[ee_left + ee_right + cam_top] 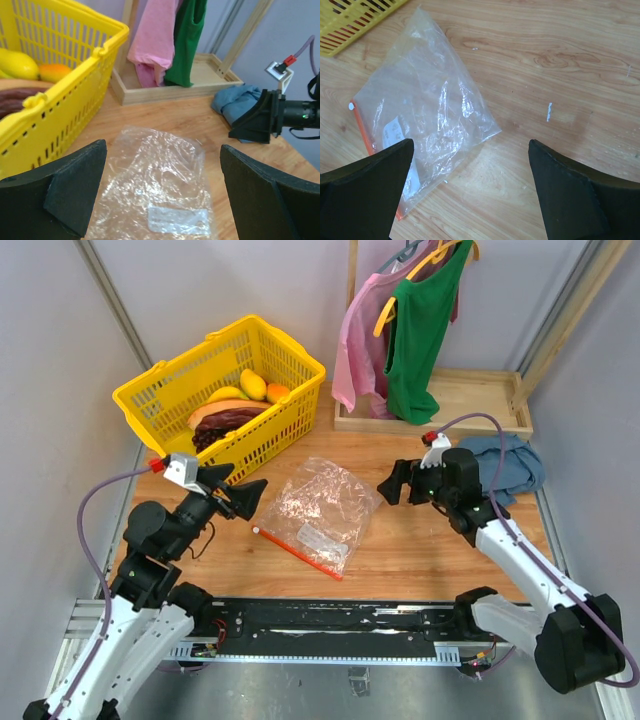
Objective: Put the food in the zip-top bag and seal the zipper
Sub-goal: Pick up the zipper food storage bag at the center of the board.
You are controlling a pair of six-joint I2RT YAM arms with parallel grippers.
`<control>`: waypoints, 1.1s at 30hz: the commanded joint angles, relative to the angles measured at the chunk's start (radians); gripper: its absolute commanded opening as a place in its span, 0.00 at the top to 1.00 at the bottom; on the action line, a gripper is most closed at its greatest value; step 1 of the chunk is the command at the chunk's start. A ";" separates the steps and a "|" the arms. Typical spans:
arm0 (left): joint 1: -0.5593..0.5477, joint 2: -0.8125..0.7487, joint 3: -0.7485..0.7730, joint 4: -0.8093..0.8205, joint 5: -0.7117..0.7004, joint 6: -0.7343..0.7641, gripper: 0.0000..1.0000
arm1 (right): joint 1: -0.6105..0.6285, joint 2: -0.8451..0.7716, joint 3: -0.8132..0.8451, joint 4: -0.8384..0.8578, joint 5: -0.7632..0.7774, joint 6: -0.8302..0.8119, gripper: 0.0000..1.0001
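My left hand (238,487) and my right hand (398,483) are both spread wide and hold nothing. The clear, crinkly bag (322,508) lies flat on the wooden surface (430,540) between them. The food (232,418) sits past my left hand, in a yellow plastic basket (160,400) full of little holes. My right wrist view shows the thin, straight red-orange zipper (362,132). My left wrist view shows only the bag's white label (177,220).

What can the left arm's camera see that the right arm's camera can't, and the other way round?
Only the left one: fruit in the yellow basket, hanging shirts, a blue cloth and the right claw. Only the right one: the orange zipper strip. Both: the clear empty bag and part of that basket.
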 commanded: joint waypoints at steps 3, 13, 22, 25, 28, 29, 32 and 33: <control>0.003 0.117 0.068 -0.045 0.030 -0.210 0.02 | 0.105 0.049 0.021 -0.001 0.112 0.002 0.01; -0.184 0.275 0.053 -0.065 -0.187 -0.323 0.01 | 0.320 0.218 0.048 0.002 0.311 0.040 0.01; -0.374 0.316 -0.039 -0.091 -0.457 -0.426 0.04 | 0.398 0.417 0.151 -0.062 0.346 0.072 0.01; -0.386 0.330 -0.070 -0.096 -0.482 -0.453 0.05 | 0.413 0.462 0.164 -0.057 0.356 0.084 0.02; -0.393 0.342 -0.095 -0.102 -0.506 -0.479 0.06 | 0.422 0.506 0.186 -0.074 0.386 0.093 0.06; -0.394 0.345 -0.104 -0.101 -0.510 -0.487 0.06 | 0.422 0.519 0.194 -0.081 0.393 0.096 0.09; -0.394 0.342 -0.137 -0.079 -0.503 -0.514 0.06 | 0.423 0.552 0.206 -0.092 0.413 0.105 0.22; -0.395 0.343 -0.146 -0.072 -0.501 -0.524 0.06 | 0.422 0.561 0.212 -0.098 0.417 0.108 0.28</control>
